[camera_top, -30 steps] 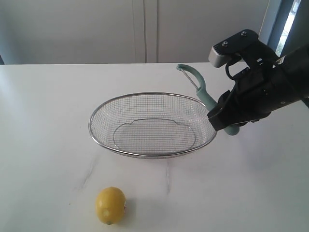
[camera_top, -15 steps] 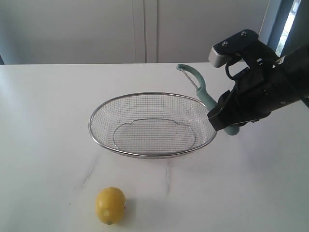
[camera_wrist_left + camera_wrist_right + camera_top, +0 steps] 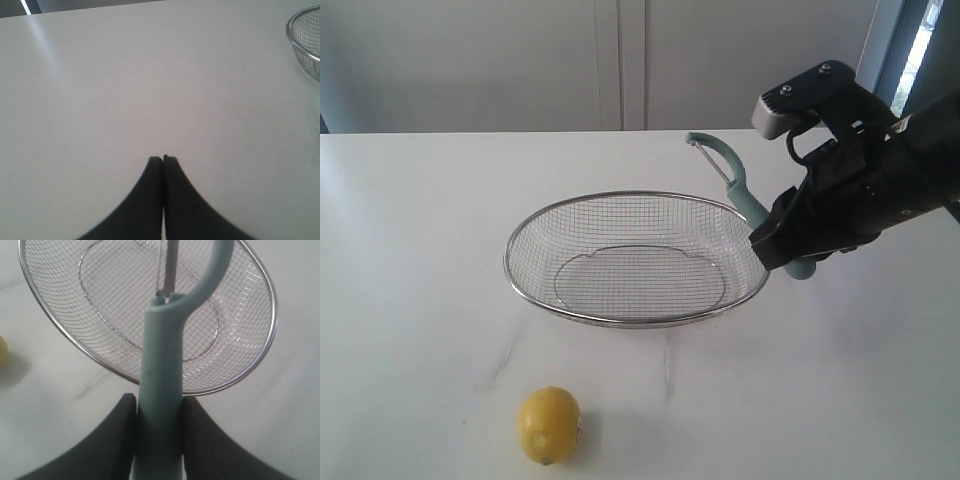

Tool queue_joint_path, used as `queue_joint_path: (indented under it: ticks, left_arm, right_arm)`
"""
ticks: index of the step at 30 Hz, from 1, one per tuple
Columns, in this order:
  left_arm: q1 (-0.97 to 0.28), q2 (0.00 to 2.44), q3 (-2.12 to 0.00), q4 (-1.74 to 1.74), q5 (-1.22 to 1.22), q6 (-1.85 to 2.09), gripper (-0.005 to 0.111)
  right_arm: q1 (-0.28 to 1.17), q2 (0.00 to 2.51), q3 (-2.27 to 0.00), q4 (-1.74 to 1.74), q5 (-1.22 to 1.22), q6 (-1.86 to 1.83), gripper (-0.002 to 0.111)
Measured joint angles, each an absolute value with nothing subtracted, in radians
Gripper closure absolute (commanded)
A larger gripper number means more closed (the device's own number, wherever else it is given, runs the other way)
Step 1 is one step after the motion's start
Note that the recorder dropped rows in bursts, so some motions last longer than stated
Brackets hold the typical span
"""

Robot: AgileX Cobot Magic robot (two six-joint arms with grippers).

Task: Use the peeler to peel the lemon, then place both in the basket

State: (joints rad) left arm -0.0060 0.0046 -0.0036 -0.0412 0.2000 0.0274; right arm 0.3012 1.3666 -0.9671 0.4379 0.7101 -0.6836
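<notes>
1. The lemon (image 3: 549,426) lies unpeeled on the worktop (image 3: 420,200) at the near edge, well apart from the basket (image 3: 510,262). Nothing has shifted over the last second, so peeling has likely not begun.
2. The basket sits mid-worktop with nothing in it.
3. The right gripper (image 3: 160,407) is clamped on the peeler (image 3: 732,180) by its handle, holding it tilted by the basket's right rim with the head raised toward the far side. The arm reaches in from the right.
4. The left gripper (image 3: 163,160), jaws pressed together and holding nothing, hangs over bare worktop.
</notes>
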Motion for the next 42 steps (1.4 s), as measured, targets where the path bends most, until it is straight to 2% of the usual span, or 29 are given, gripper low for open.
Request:
queue_joint_path:
  ticks: [6, 17, 20, 25, 27, 42]
  left_arm:
    - [-0.006, 0.005, -0.016, -0.041, 0.018, 0.027, 0.107]
    - [-0.006, 0.0, -0.317, -0.041, 0.028, -0.026, 0.107]
    - [-0.006, 0.0, -0.456, -0.041, 0.147, -0.041, 0.107]
    - [-0.006, -0.002, -0.661, -0.041, 0.626, -0.043, 0.107]
    - [-0.006, -0.002, -0.679, -0.041, 0.703, -0.043, 0.107]
    - [-0.006, -0.002, -0.681, -0.041, 0.733, -0.043, 0.107]
  right_arm:
    - [0.301, 1.367, -0.967, 0.438, 0.708, -0.684, 0.108]
    - [0.301, 1.367, -0.967, 0.438, 0.707, -0.684, 0.108]
    - [0.301, 1.367, -0.967, 0.438, 0.705, -0.684, 0.108]
    - [0.301, 1.367, -0.967, 0.438, 0.705, -0.684, 0.108]
    - [0.301, 1.367, -0.967, 0.438, 0.705, -0.684, 0.108]
    - [0.301, 1.367, -0.967, 0.438, 0.705, -0.684, 0.108]
